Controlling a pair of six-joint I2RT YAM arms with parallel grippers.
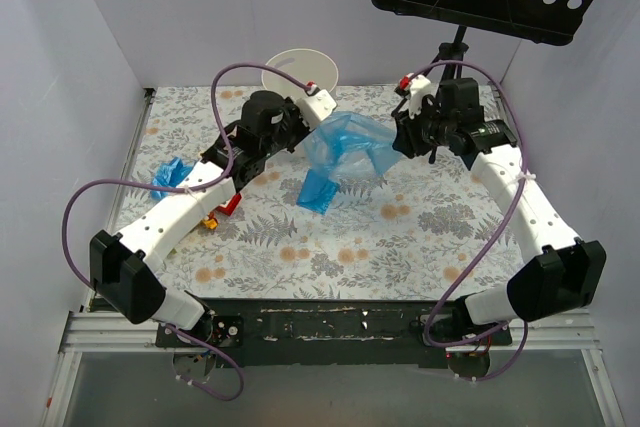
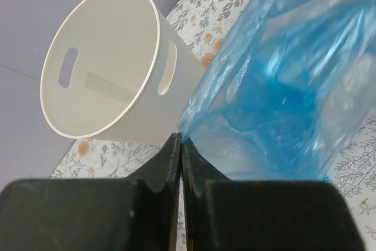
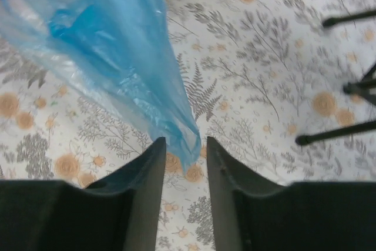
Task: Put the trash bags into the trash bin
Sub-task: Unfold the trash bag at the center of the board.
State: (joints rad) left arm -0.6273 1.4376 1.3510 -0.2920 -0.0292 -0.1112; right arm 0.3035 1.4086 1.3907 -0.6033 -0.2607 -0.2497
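Top: trash bag (image 1: pixel 345 152) hung over the table (image 1: pixel 400 247) btw left gripper (image 1: pixel 323 123) & right gripper (image 1: pixel 400 135), near the trash bin (image 1: pixel 300 69). Left wrist: gripper pinched tight on the bag's corner. Right wrist: gripper was open, bag tip btw its fingers (image 3: pixel 147 168), not held.

The blue bag (image 1: pixel 350 152) is thin, glossy, see-through film. It is spread and rumpled in the air over the middle of the table (image 1: pixel 400 247), and a folded end droops toward the surface. One corner is pinched tight in my left gripper (image 2: pixel 180 145). The opposite tip sits loose in the gap of my right gripper (image 3: pixel 185 145), whose fingers stand apart. A second blue wad (image 1: pixel 172 175) lies on the table's left side. The bin (image 1: pixel 298 69) is cream-white and round, with slot-shaped handle holes. It stands upright at the far edge, just behind the bag.
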